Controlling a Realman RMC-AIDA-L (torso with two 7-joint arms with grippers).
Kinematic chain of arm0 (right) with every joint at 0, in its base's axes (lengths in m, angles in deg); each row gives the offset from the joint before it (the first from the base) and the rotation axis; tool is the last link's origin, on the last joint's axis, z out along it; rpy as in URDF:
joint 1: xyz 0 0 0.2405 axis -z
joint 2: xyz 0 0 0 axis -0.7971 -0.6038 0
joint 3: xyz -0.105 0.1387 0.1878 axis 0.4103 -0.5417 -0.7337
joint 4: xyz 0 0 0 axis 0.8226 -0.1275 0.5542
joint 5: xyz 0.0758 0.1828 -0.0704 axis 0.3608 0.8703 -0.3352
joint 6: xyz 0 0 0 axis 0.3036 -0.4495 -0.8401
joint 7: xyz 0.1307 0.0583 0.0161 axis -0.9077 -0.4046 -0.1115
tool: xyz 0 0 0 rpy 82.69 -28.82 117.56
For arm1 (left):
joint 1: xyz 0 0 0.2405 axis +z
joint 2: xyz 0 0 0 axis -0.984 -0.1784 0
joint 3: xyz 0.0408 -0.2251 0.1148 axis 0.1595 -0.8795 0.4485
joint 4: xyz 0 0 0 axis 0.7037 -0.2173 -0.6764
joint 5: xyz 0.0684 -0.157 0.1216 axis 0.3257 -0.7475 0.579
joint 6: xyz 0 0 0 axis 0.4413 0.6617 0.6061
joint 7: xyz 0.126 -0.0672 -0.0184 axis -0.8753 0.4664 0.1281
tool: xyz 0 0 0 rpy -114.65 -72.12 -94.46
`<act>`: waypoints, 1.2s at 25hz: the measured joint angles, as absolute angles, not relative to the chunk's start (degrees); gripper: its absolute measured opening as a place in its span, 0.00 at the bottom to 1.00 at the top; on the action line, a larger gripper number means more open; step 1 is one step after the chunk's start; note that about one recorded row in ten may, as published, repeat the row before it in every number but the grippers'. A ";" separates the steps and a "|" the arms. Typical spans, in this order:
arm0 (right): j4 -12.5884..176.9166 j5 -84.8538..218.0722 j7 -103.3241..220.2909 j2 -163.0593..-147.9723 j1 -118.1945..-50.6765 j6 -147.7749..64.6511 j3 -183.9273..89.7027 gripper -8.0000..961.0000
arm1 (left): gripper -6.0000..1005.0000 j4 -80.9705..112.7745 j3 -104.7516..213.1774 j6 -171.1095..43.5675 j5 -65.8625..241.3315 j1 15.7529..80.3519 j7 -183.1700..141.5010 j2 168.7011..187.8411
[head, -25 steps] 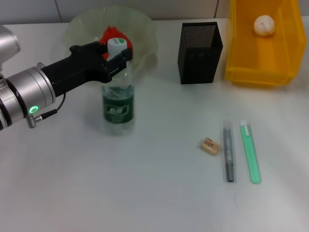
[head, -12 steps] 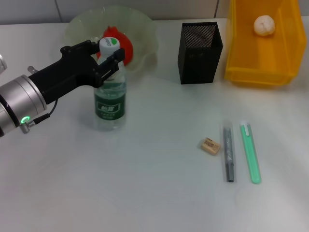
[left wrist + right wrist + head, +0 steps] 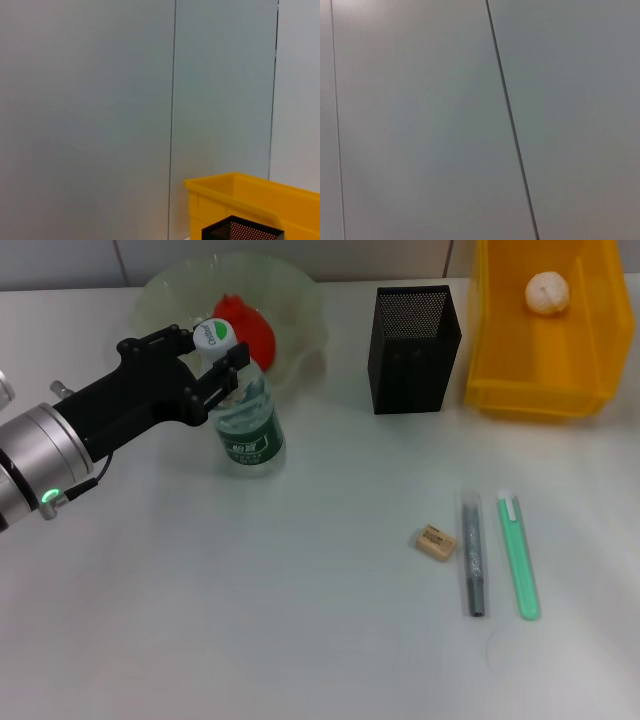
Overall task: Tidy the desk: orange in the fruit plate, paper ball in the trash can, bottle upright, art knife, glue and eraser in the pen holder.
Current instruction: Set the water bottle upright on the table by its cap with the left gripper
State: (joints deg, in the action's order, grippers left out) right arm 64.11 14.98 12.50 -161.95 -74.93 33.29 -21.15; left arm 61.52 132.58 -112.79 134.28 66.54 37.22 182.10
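With the left gripper (image 3: 205, 368) closed on the neck of the tilted bottle (image 3: 245, 410), just in front of the fruit plate (image 3: 300, 300), we should settle its base flat on the tabletop (image 3: 300, 640) before releasing.

The bottle (image 3: 248, 420) is standing at 6 o'clock of the fruit plate (image 3: 300, 300); the eraser (image 3: 436, 541) is lying at 6 o'clock of the pen holder (image 3: 413, 350).

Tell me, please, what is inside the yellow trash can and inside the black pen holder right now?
The trash can holds a crumpled paper ball near its back wall. The pen holder shows only dark mesh at its mouth; its bottom is hidden by its walls, so I cannot tell whether anything lies inside.
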 joint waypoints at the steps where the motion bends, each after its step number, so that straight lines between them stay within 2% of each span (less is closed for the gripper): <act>1: 64.12 14.97 12.49 -161.96 -74.89 33.31 -21.15 0.68 | 0.45 61.44 132.59 -112.83 134.26 66.54 36.71 182.10; 30: 65.61 14.96 12.61 -161.92 -74.61 33.96 -21.40 0.68 | 0.45 59.95 131.70 -113.50 134.40 65.37 35.00 182.10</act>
